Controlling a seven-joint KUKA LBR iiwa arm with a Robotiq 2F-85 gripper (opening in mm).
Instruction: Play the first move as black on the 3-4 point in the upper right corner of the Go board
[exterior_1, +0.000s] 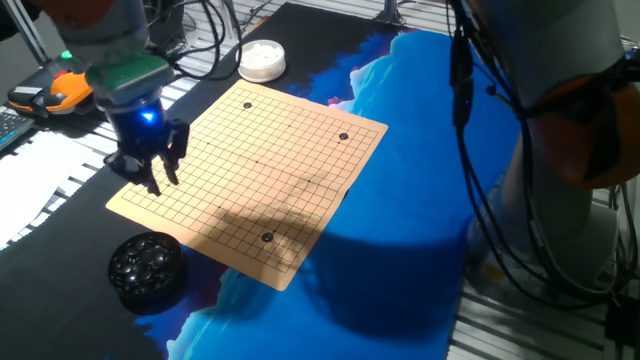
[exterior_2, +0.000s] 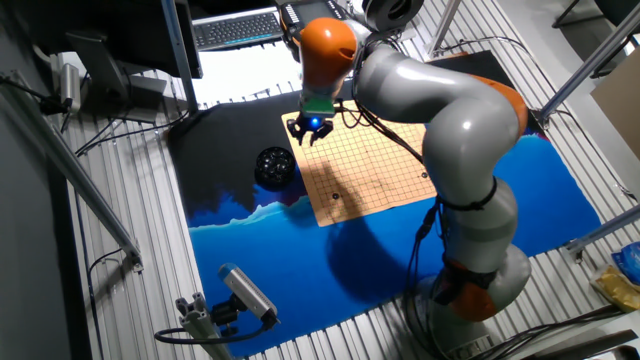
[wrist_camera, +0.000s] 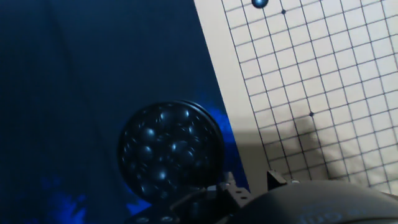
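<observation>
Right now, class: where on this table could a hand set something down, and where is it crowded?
Free: the blue cloth right of the Go board. Crowded: the board's left edge, where the end effector hangs above the bowl of black stones.

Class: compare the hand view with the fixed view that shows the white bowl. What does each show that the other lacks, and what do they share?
Only the hand view shows up close the individual black stones heaped in their bowl. Only that fixed view shows the white bowl and three black stones on the Go board. Both show the black stone bowl beside the board.
</observation>
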